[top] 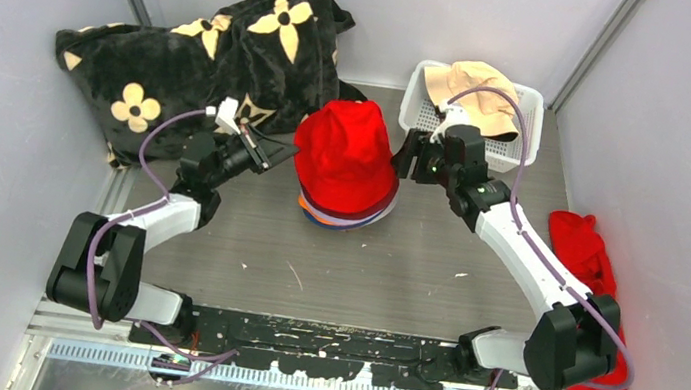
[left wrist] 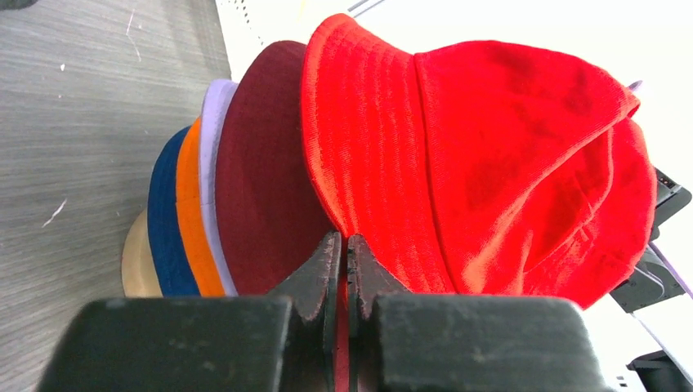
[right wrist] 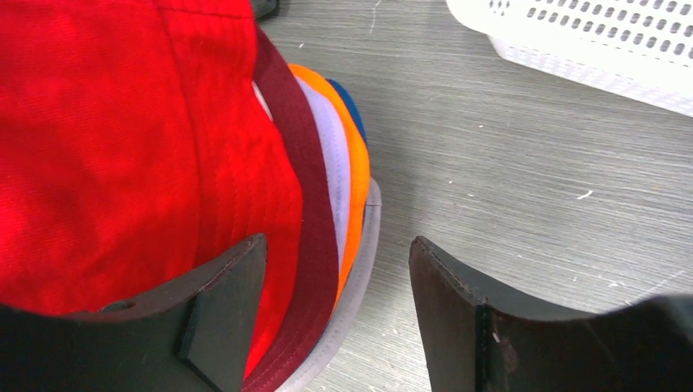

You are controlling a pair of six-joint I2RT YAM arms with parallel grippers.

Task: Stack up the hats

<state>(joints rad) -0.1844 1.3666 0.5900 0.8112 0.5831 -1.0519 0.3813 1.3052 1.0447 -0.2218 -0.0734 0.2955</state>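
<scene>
Hats mostly piled up: one stack [top: 344, 210] at the middle of the bench [top: 361, 278], with the red hat [top: 345, 155] on top. Below it come the maroon hat [left wrist: 261, 188], lilac hat [left wrist: 214, 163], orange hat [left wrist: 188, 212], blue hat [left wrist: 163, 220] and, lowest, the grey hat [right wrist: 359, 278], brims nested. Looks nearly done.

Left to bring over: the cream hat [top: 477, 86], draped on the white basket [top: 530, 103] at the back right, well apart from the stack.

Left gripper [left wrist: 343, 253] pinched tight on the red hat's brim, a sliver of red showing between the jaws. Right gripper [right wrist: 335, 245] spread wide at the stack's other side, one finger over the brims, clasping nothing.

Hard to judge: red hat fully seated, or held slightly tilted. Crowns of the lower hats hidden beneath it, only brim edges on show. Grey brim reads tan in the left wrist view, so its colour stays uncertain.

Further out, a red cloth [top: 582, 246] at the right edge, partly behind the right arm. Black blanket [top: 208, 56] bunched at the back left.
</scene>
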